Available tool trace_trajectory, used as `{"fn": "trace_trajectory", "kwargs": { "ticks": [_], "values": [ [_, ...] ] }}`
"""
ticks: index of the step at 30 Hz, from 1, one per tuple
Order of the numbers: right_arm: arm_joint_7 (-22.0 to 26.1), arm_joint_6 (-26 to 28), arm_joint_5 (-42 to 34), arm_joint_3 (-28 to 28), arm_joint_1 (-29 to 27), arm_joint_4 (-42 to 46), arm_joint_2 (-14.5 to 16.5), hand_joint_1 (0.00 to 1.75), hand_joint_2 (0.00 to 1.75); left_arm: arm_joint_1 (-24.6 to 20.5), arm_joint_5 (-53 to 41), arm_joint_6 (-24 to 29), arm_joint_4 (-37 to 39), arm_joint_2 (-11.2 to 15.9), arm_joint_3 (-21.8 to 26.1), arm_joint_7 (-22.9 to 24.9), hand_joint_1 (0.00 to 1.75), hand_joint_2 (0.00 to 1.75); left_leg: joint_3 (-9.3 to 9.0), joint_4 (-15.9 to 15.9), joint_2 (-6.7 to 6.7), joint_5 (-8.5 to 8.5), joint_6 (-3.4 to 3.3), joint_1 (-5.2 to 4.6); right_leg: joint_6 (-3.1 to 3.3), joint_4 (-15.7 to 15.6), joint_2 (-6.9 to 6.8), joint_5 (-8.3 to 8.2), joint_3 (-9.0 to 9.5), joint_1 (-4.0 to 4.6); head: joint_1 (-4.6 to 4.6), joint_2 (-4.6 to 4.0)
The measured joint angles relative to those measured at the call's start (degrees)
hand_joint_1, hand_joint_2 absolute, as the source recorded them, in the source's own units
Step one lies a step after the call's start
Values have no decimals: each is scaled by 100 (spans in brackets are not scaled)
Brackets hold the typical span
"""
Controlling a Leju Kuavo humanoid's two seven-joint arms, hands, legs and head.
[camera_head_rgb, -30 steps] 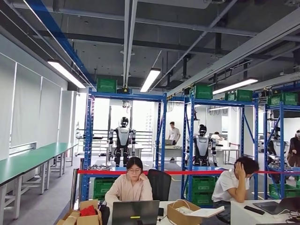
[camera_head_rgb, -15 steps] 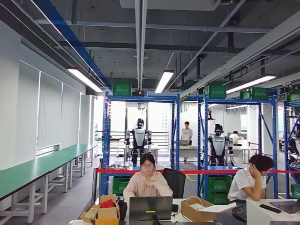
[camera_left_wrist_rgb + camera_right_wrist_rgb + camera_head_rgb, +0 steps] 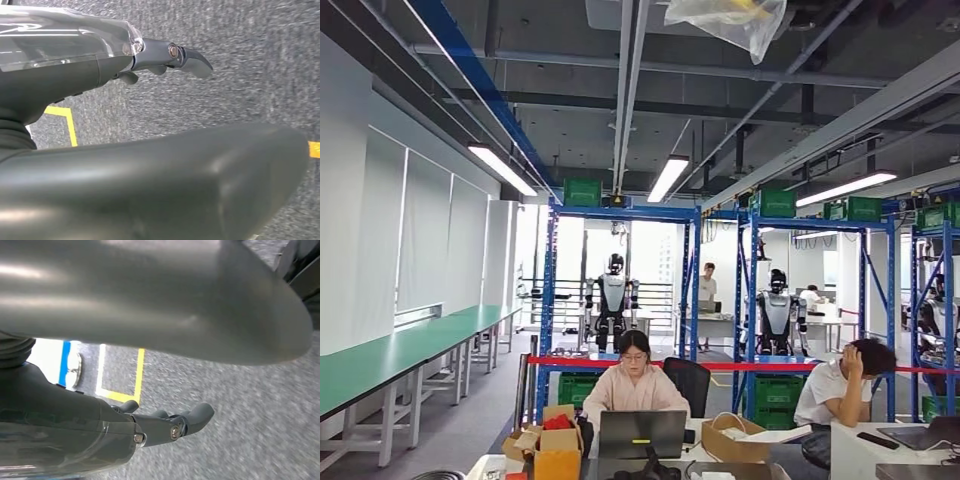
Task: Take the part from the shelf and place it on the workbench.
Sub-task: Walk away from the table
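Blue steel shelf racks stand across the hall ahead, with green crates on top and low down. From this distance I cannot pick out any part on them. Long green-topped workbenches run along the left wall. My left hand hangs above grey carpet, its dark fingers stretched out and holding nothing. My right hand hangs the same way over the floor, fingers straight and holding nothing.
Two people sit at desks with laptops just ahead, behind a cardboard box. A red barrier tape runs across the racks. Other humanoid robots stand beyond. Yellow floor lines lie beneath me.
The whole head picture has shifted right and the near laptop sits higher and smaller, so the camera has turned left and moved back. A clear plastic sheet now hangs in at the top.
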State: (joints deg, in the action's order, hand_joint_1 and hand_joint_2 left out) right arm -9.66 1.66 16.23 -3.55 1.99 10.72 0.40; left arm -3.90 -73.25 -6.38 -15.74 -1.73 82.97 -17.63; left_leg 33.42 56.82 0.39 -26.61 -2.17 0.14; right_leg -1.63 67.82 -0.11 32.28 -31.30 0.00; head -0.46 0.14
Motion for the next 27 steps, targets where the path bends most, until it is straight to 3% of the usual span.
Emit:
{"fn": "trace_trajectory", "kwargs": {
  "ticks": [2, 3, 4, 6, 7, 10, 11, 12, 13, 15, 17, 18, 20, 24, 25, 27],
  "values": [
    [-22, 0, -3, -1, 11, -1, 25, 0, 0, 5, 13, 1, 0, -2, 0, -7, 0, 0, 94, 8, -2, 120, 42, -16, 83, -1022, 22, 7, 738, 29, 1, -1],
    [-32, 0, -3, -2, 15, -3, 34, 0, 0, 6, 17, 1, 0, -3, 0, -10, 0, 0, 123, 10, 0, 178, 72, -16, 118, -1379, 34, 62, 973, 50, 1, 0],
    [-38, 0, -3, -2, 17, -5, 43, 0, 0, 7, 21, 2, 0, -4, 0, -13, 0, 0, 147, 11, 2, 236, 106, -10, 148, -1577, 37, 77, 1082, 74, 1, 2],
    [-46, -4, -2, -3, 16, -20, 63, 0, 0, 9, 27, 2, 0, -4, 0, -15, 0, 0, 204, 44, -2, 236, 165, 19, 217, -1624, 17, 6, 1021, 82, 2, 4],
    [-50, -15, -2, -4, 16, -27, 71, 0, 0, 16, 36, 1, 0, -5, 1, -14, 0, 0, 246, 145, -6, 86, 187, 29, 267, -1628, -4, -53, 969, 81, 3, 5],
    [-63, -53, 12, -20, -12, -37, 93, 0, 0, 34, 87, -28, 0, -20, 3, 5, 0, 0, 462, 1034, -11, -714, 235, 44, 360, -1617, -58, -218, 763, 97, 3, 3],
    [-66, -59, 25, -27, -23, -37, 101, 0, 0, 35, 108, -45, 1, -24, 4, 29, 0, 0, 521, 1394, -11, -833, 247, 46, 362, -1603, -67, -271, 682, 105, 3, 2],
    [-66, -66, 39, -31, -26, -38, 109, 0, 0, 34, 134, -61, 2, -27, 7, 62, 0, 0, 531, 1642, -11, -799, 257, 46, 359, -1575, -73, -324, 588, 109, 3, 1],
    [-66, -72, 54, -34, -25, -38, 117, 0, 0, 34, 159, -78, 3, -31, 13, 94, 0, 0, 470, 1717, -11, -652, 262, 48, 350, -1534, -74, -366, 489, 109, 3, -1],
    [-66, -82, 79, -36, -25, -38, 131, 0, 0, 22, 193, -102, 4, -46, 26, 137, 0, 0, 57, 1251, -10, -334, 263, 55, 323, -1405, -71, -418, 291, 103, 3, -1],
    [-66, -85, 96, -37, -26, -38, 138, 0, 0, 2, 202, -109, 6, -72, 33, 144, 0, 0, -477, 447, -10, -340, 245, 58, 281, -1235, -69, -426, 124, 117, 3, -1],
    [-66, -85, 100, -38, -24, -38, 139, 0, 0, -9, 205, -111, 8, -85, 36, 144, 0, 0, -627, 184, -10, -423, 223, 55, 255, -1159, -69, -431, 55, 126, 3, -1],
    [-66, -85, 102, -39, -19, -38, 139, 0, 0, -22, 210, -113, 10, -102, 40, 144, 0, 0, -682, 25, -12, -534, 175, 43, 211, -1074, -69, -450, -30, 134, 2, -1],
    [-66, -85, 102, -39, -15, -38, 139, 0, 0, -26, 213, -114, 11, -107, 42, 144, 0, 0, -662, 27, -13, -545, 159, 38, 195, -1059, -69, -461, -56, 132, 3, -1],
    [-66, -85, 102, -39, -15, -38, 137, 0, 0, -22, 216, -119, 12, -111, 42, 142, 0, 44, -655, 24, -13, -534, 142, 45, 186, -1053, -66, -467, -65, 133, 3, -1],
    [-91, -92, 104, -65, -33, -42, 133, 0, 0, -13, 224, -143, 20, -133, 44, 91, 0, 131, -570, 20, 0, -446, 47, 46, 83, -278, -41, -23, -363, 78, 2, -1]
  ]
}}
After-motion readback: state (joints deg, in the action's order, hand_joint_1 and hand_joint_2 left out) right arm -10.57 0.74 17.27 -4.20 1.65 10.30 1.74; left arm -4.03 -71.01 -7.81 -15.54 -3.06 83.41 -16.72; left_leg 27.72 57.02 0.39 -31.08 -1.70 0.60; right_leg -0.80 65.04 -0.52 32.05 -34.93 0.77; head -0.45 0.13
